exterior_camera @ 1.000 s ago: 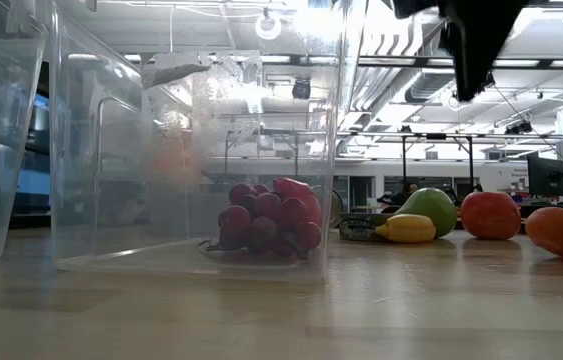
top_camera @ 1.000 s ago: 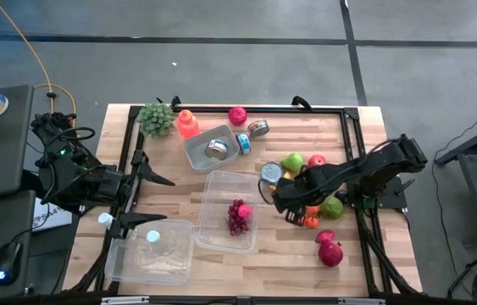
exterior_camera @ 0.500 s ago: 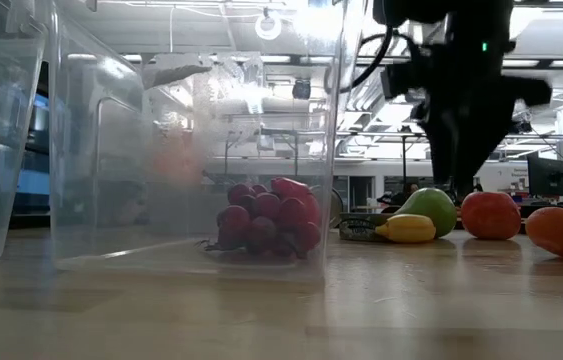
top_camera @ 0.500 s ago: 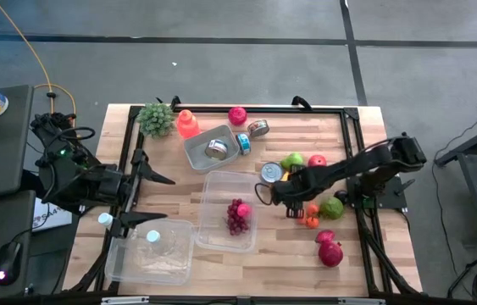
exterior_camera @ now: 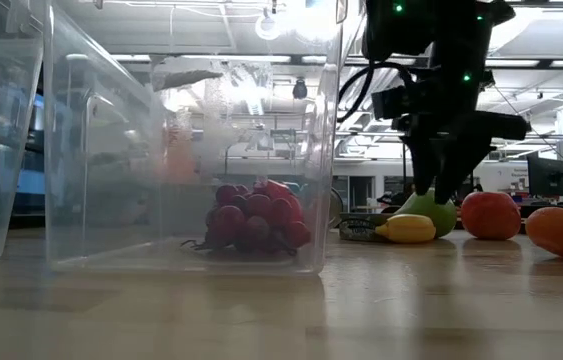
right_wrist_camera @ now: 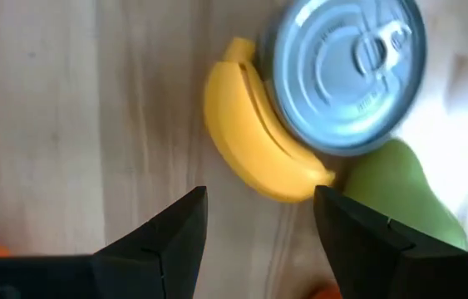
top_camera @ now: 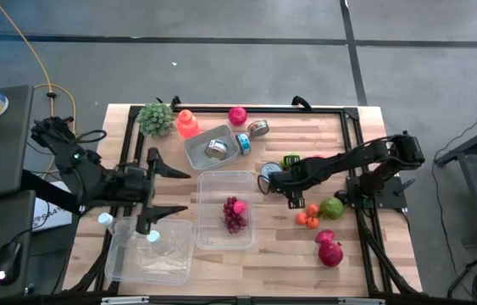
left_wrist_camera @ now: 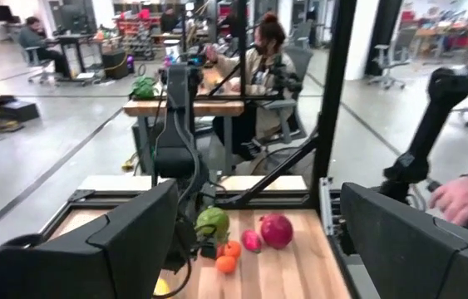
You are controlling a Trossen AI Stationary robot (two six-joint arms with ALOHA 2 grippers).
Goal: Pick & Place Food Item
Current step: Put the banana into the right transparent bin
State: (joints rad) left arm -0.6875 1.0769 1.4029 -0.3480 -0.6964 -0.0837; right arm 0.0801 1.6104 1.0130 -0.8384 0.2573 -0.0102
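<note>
Now the right gripper (top_camera: pixel 275 181) hangs lower and farther toward the middle of the bench (top_camera: pixel 306 250) than a second ago, having swung from above the orange and green fruit to a spot just over the small yellow plastic banana (right_wrist_camera: pixel 254 148); its fingers stand apart with nothing between them, as the right wrist view shows bare wood in the gap. That reads as an approach for a pick, with the grasp itself not yet made. The banana lies just ahead of the fingertips, curved against the round silver can with a pull-tab lid (right_wrist_camera: pixel 346 71), and a green plastic pear (right_wrist_camera: pixel 412 195) touches both on the far side, so the closing fingers could nudge the can. Beyond, the clear rectangular plastic container (top_camera: pixel 230 212) holding a bunch of dark red grapes (top_camera: pixel 234 213) sits near the gripper, toward the left arm, a likely drop place. The left gripper (top_camera: pixel 163 191) has also come inward over the bench edge, jaws wide and empty.
</note>
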